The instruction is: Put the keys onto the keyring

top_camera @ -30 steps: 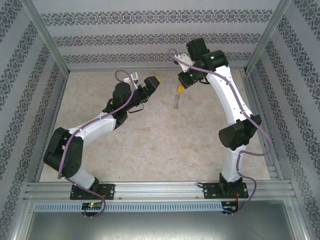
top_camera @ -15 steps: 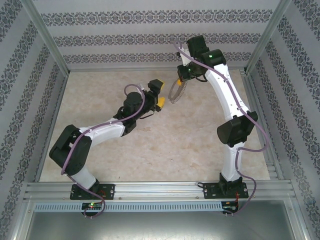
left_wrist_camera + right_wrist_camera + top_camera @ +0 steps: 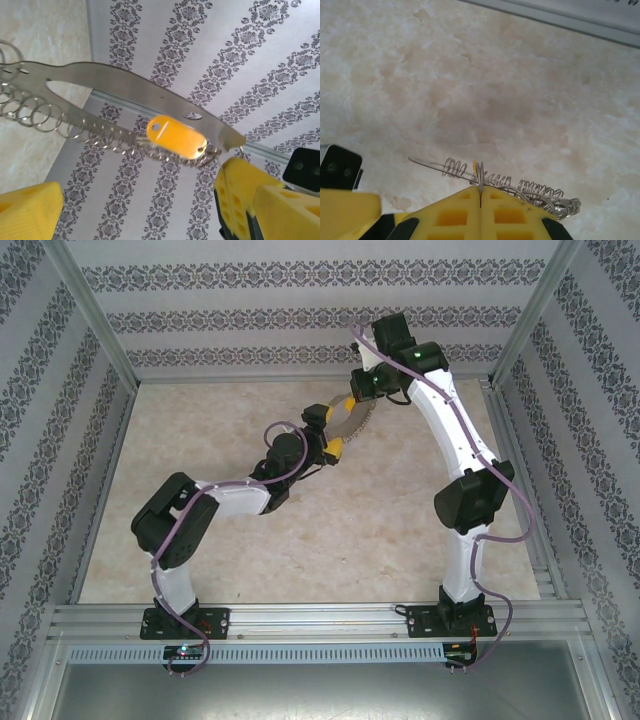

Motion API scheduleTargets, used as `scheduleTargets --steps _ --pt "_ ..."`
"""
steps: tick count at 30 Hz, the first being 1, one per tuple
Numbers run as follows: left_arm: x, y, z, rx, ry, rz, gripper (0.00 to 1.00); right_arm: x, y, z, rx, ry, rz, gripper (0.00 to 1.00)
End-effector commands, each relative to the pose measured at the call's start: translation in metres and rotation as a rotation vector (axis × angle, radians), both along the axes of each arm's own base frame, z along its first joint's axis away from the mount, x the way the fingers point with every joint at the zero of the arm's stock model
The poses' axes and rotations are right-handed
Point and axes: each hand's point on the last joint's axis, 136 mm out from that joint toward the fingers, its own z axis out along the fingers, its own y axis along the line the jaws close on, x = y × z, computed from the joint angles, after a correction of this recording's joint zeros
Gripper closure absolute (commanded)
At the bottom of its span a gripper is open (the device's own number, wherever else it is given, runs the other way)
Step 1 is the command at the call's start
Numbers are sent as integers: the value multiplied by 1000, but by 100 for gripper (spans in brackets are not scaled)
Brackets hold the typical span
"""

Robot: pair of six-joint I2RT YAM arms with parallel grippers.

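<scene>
- The right gripper (image 3: 350, 402) is shut tight, its yellow fingers (image 3: 470, 210) pressed together and pinching the keyring's (image 3: 355, 423) thin metal edge.
- The keyring hangs from that grip toward 6 o'clock, above the far middle of the table (image 3: 200, 540), at about 12 o'clock from the table's centre.
- In the left wrist view the keyring (image 3: 125, 82) shows as a flat, curved silver band with a row of small wire loops along its lower edge, and the patterned wall (image 3: 260, 65) behind it.
- The key (image 3: 176, 142), with its yellow-orange head, hangs among those loops at 6 o'clock of the band.
- The left gripper (image 3: 328, 430) is spread wide and holds nothing. It sits at about 7 o'clock from the right gripper, with one finger on each side of the keyring's lower part.
- Whether the left fingers (image 3: 25, 207) touch the keyring cannot be told.
</scene>
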Motion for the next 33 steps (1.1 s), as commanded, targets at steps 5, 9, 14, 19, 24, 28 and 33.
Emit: scheduleTargets --steps 5,9,14,19,24,28,33 --pt "16 7 33 -145 -108 96 3 -17 2 38 60 -89 12 100" --pt "21 8 32 -152 -115 106 3 -24 2 43 64 -101 24 100" --pt "29 8 33 -169 -131 114 2 -34 5 45 64 -106 50 100" --pt "33 12 41 -178 -156 128 0 -44 7 43 52 -109 68 100" --pt "34 21 42 -184 -163 150 0 -48 8 45 49 -120 77 100" --pt "33 23 42 -185 -165 148 0 -48 6 47 37 -141 81 100" --pt "33 21 45 -194 -169 135 0 -48 7 52 26 -200 100 100"
